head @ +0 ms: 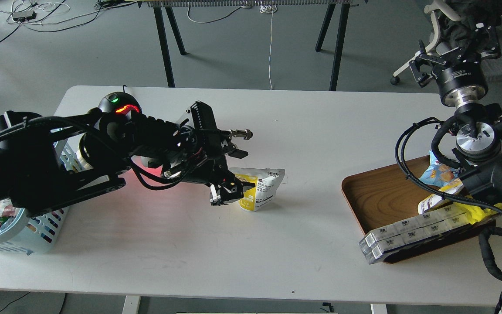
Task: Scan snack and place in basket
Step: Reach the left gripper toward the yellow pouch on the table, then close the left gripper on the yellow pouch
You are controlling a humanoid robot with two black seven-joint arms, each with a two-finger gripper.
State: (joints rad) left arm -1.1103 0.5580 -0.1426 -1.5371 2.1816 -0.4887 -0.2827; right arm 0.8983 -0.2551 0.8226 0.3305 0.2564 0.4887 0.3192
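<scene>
The snack (262,188), a small yellow-and-white pouch, stands upright at the table's middle. My left gripper (233,189) has come down onto the pouch's left side. One finger is in front of the pouch and the other behind it. The jaws look open around it, and the pouch still rests on the table. The light blue basket (37,237) stands at the left edge, mostly hidden by my left arm. My right gripper (456,41) is raised at the far right, beyond the table's back edge, away from the snack. Its fingertips show against the floor and a chair.
A black dome scanner (118,102) with green and red lights stands at the back left and casts a red glow on the table. A brown wooden tray (381,192) at the right holds a blue packet, a long yellow pack and white boxes.
</scene>
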